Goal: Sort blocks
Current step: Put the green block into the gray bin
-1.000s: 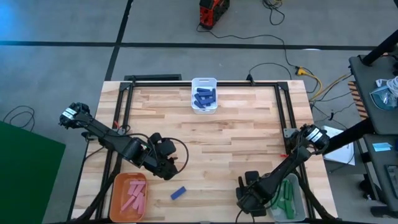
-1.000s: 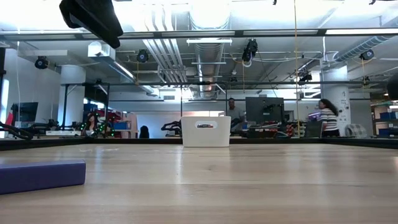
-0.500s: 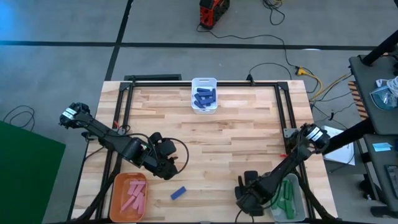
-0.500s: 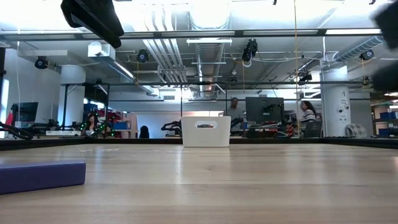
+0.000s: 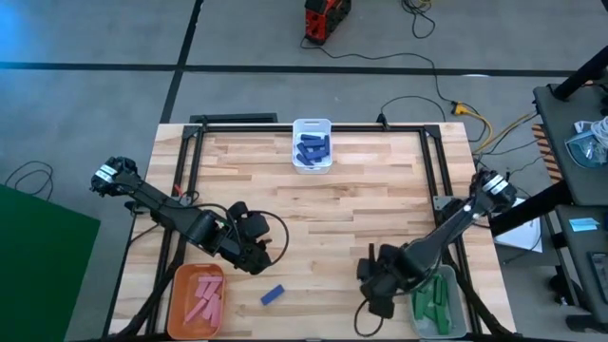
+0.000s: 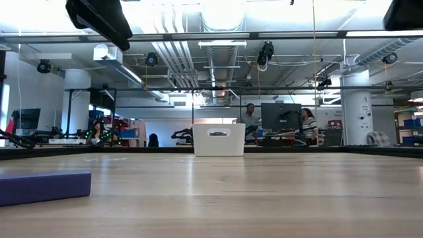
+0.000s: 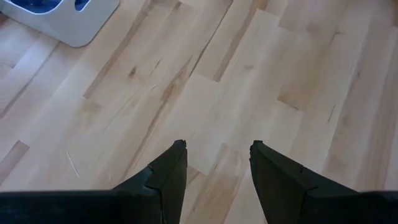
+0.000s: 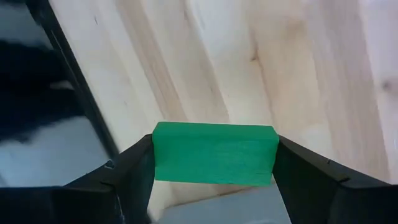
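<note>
Green block (image 8: pixel 214 154) sits crosswise between the right gripper's (image 8: pixel 211 163) two fingers, clamped at both ends, above bare wood near the table's (image 5: pixel 370 199) front right edge and just beside the grey bin (image 5: pixel 454 285). That bin already holds several green blocks (image 5: pixel 435 299). In the high view the right gripper (image 5: pixel 378 285) hangs by the bin's inner side, though the held block itself cannot be made out from above.

One blue block (image 5: pixel 273 295) lies alone on the wood near the front edge, between the orange bin (image 5: pixel 176 285) and the right gripper; the low view shows it flat on the tabletop (image 6: pixel 43 186). Pink blocks (image 5: pixel 203 298) lie in the orange bin, dark blue blocks (image 5: pixel 312 147) in the white bin (image 5: pixel 312 124) at the far edge.

The left gripper (image 7: pixel 216 149) hovers over open wood just behind the orange bin, fingers spread and empty.

People stand in the room beyond the table.
</note>
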